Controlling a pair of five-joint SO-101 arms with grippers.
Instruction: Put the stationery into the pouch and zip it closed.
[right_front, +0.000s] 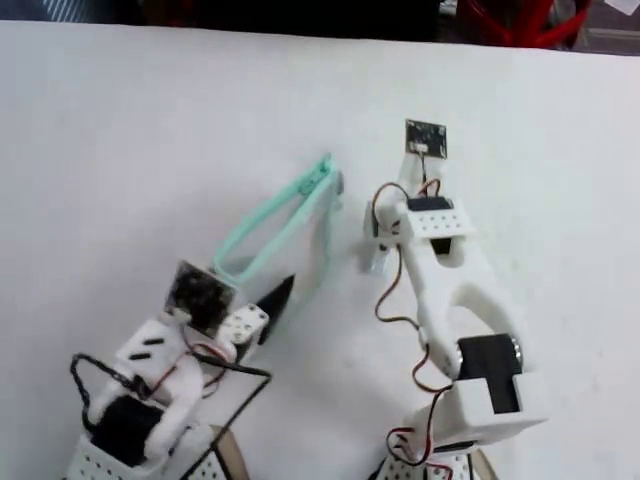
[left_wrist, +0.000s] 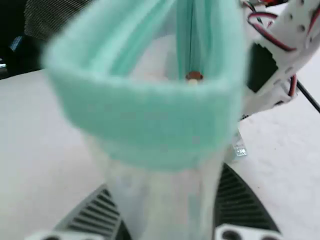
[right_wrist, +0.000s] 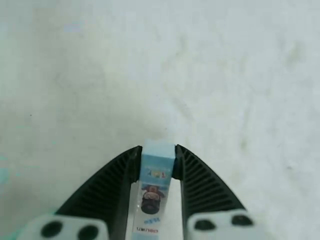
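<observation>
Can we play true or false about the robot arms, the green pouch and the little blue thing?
1. The right pincer is squeezing a small blue eraser. True.
2. The pouch is zipped shut. False: its green-edged mouth is wide open.
3. The blue eraser is inside the pouch. False: it sits between the right pincer's fingers, over the white table beside the pouch.
4. The left pincer is gripping one end of the pouch. True.
</observation>
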